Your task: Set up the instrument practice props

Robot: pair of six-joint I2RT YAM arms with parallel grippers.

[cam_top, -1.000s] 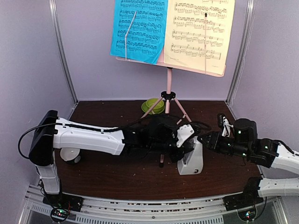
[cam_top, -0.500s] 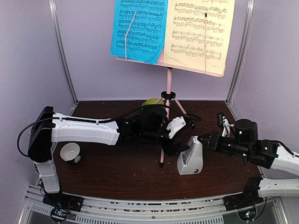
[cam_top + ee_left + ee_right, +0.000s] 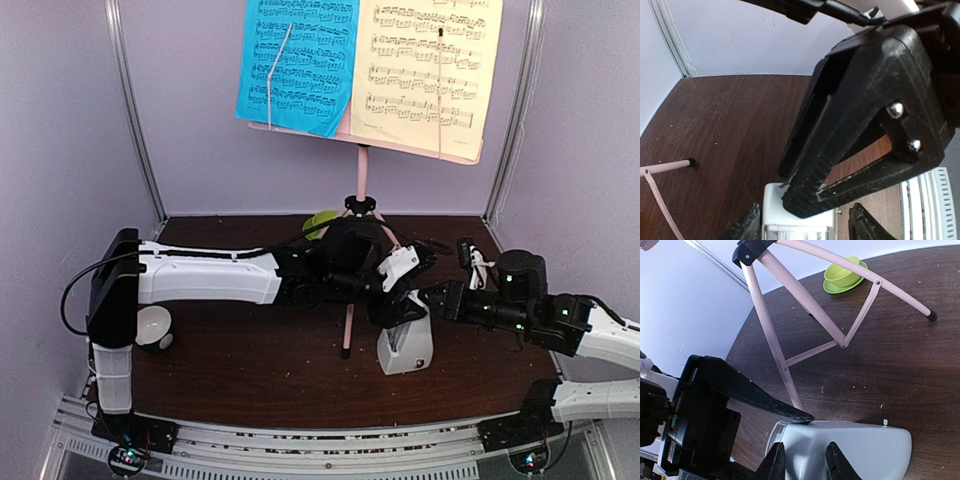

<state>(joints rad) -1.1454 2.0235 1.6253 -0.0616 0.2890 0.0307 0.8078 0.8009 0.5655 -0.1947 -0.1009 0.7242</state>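
The pink music stand [image 3: 360, 180] is upright at the back, with a blue sheet [image 3: 295, 60] and a pale-yellow sheet [image 3: 425, 70] on its desk. The white metronome [image 3: 405, 345] sits on the table in front of the stand's legs [image 3: 770, 325]. My right gripper [image 3: 428, 298] comes in from the right and is shut on the metronome's [image 3: 860, 450] upper part; in its own view the right gripper [image 3: 805, 462] has both fingers on the white body. My left gripper [image 3: 805, 227] is open, its fingers straddling the metronome [image 3: 800, 215] with a gap on each side. In the top view the left gripper [image 3: 400, 305] hovers over the metronome's top.
A green cup and saucer [image 3: 320, 222] stands behind the stand's legs, also seen as the green cup [image 3: 842, 275] at the back. A small white bowl [image 3: 152, 325] lies under the left arm. Purple walls close in three sides. One stand foot [image 3: 690, 162] rests left of the metronome.
The left gripper opened, drew back to the left, then returned over the metronome's top. The metronome shifted slightly left. The right gripper kept its hold.
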